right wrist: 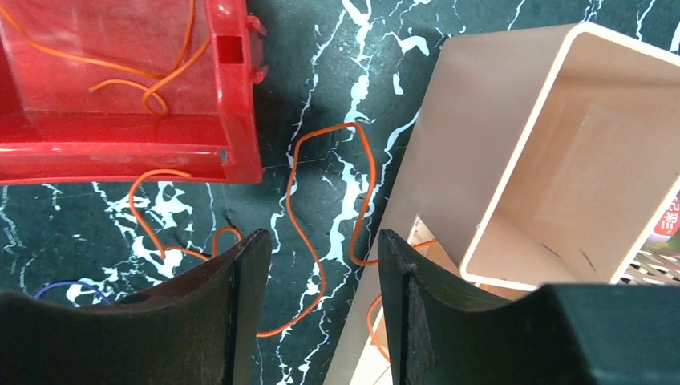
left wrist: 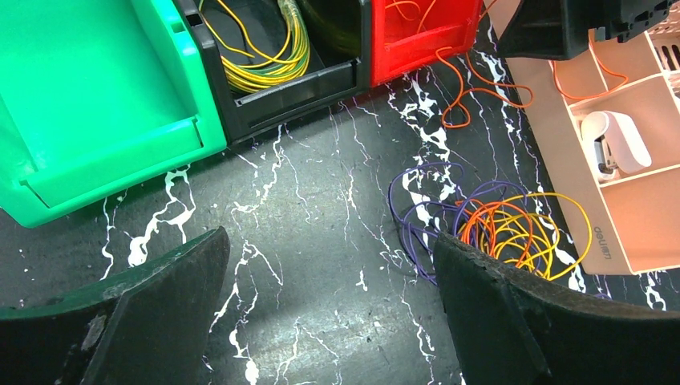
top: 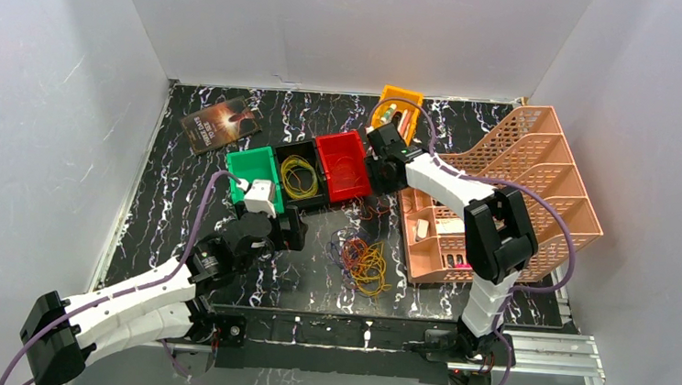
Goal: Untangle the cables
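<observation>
Far L at 10 o'clock on the table [top: 159, 233] lies a book [top: 222, 121], not part of the job. Green bin [top: 252, 167]: nothing in it. L gripper [left wrist: 329, 238] hangs just in front of the bin row, jaws spread wide w/ nothing between them. Black bin [top: 300, 178] next, holding a yellow coil [left wrist: 265, 68]. The cables [left wrist: 489, 224] sit as one knot at 6 o'clock from the bins, near the table's middle, just beside the organiser's front. They look v. thin, light, floppy & a bit springy: no weight to fight, but loops will prob. snag & drag the whole knot if pulled fast. Best hold, I'd say, is a single strand where the purple loops [left wrist: 421, 204] stick out at the knot's 9 o'clock side, clear of the orange/yellow core. Red bin [top: 344, 165]: an orange wire [left wrist: 473, 88] lies inside; another lies on the table in front, its end against the front lip. R gripper [right wrist: 322, 241] hovers at 3 o'clock of that bin, jaws apart; a strand runs under the gap, not pinched. Orange bin [top: 399, 105] at 12 o'clock: contents unclear. Far R, the peach organiser [top: 502, 196] holds a small white gadget [left wrist: 613, 140]; other slots too small to tell.
</observation>
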You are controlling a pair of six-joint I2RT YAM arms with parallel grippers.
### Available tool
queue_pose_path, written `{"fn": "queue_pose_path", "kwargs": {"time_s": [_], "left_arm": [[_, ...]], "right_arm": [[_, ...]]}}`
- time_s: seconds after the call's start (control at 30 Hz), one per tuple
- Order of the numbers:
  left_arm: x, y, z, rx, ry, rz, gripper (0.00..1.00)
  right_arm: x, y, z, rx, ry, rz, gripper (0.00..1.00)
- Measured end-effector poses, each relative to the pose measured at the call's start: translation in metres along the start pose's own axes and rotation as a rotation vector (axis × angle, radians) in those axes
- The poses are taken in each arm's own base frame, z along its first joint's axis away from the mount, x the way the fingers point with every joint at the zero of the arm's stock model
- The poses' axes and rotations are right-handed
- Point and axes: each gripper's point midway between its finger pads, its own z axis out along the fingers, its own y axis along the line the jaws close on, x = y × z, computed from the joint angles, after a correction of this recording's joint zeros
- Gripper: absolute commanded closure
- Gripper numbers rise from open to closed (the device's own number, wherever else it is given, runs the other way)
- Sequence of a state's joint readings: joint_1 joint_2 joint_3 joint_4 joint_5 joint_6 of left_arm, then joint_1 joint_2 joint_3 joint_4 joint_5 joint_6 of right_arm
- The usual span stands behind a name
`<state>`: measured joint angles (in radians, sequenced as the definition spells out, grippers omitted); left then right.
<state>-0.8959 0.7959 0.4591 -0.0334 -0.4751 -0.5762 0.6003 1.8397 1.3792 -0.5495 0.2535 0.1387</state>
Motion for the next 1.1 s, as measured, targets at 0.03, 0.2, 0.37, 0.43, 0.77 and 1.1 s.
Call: {"fn": "queue_pose_path", "kwargs": {"time_s": [0.03, 0.2, 0.37, 0.43, 0.77, 1.1], "left_arm": [[0.000, 0.000, 0.000, -0.001, 0.001, 0.001, 0.02], [0.001, 0.001, 0.000, -0.003, 0.004, 0.003, 0.02], [0.001, 0.001, 0.000, -0.004, 0.005, 0.003, 0.02], [0.001, 0.001, 0.000, -0.003, 0.005, 0.003, 0.01], [0.011, 0.003, 0.005, -0.019, 0.037, 0.022, 0.02], [0.003, 0.000, 0.005, -0.012, 0.018, 0.027, 0.02]], "right_arm": [[0.001, -0.001, 0.002, 0.006, 0.005, -0.004, 0.44], [-0.002, -0.006, 0.005, 0.038, -0.007, -0.015, 0.67], [-0.010, -0.009, 0.007, 0.056, -0.042, -0.012, 0.94], [-0.012, -0.010, 0.005, 0.061, -0.052, -0.010, 0.97], [-0.055, -0.034, -0.097, 0.086, -0.315, 0.057, 1.00], [-0.102, -0.043, -0.197, 0.037, -0.515, 0.087, 1.00]]}}
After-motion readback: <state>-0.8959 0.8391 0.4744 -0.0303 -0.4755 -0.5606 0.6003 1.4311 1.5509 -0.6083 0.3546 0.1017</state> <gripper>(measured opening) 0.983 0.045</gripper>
